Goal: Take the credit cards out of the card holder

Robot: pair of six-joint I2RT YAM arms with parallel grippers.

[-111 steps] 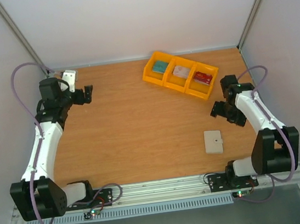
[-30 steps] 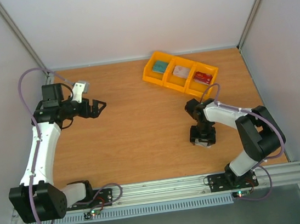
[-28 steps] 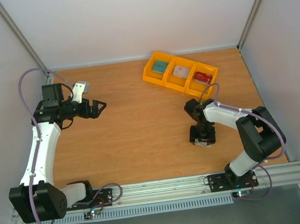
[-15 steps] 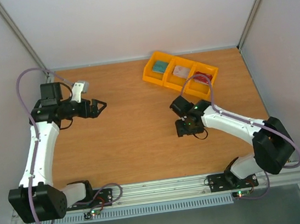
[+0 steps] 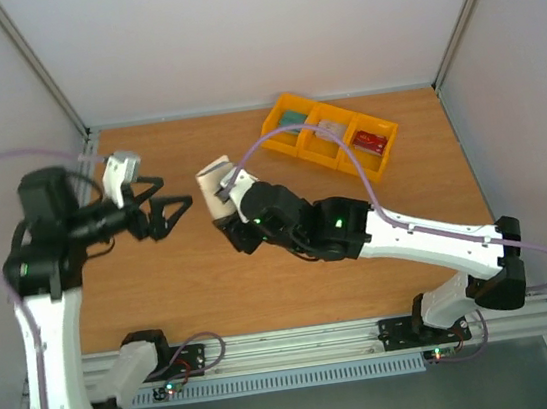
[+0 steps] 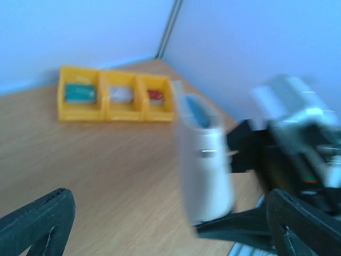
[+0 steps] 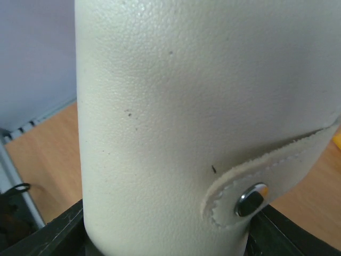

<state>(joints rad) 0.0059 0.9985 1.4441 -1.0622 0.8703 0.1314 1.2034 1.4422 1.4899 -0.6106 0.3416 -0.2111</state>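
My right gripper (image 5: 226,211) (image 7: 170,240) is shut on the lower end of the card holder (image 5: 215,185) (image 6: 205,165) (image 7: 176,106). The cream-white holder stands upright in the air over the table's middle-left, its snap tab (image 7: 250,200) fastened. My left gripper (image 5: 171,206) (image 6: 168,205) is open and faces the holder from the left, with the holder just ahead between its spread fingers (image 6: 37,224). Nothing touches them. A bluish lining shows at the holder's top; what is inside is hidden. A red card (image 5: 371,140), a pale one (image 5: 330,130) and a teal one (image 5: 291,118) lie in the tray.
The yellow three-compartment tray (image 5: 319,154) (image 6: 104,114) stands at the back right of the wooden table (image 5: 264,286). White walls close the cell on three sides. The right arm stretches diagonally across the table's middle.
The right gripper took the card holder off the table at the front right, lifted it and carried it left. The left arm rose and turned its open gripper toward it.
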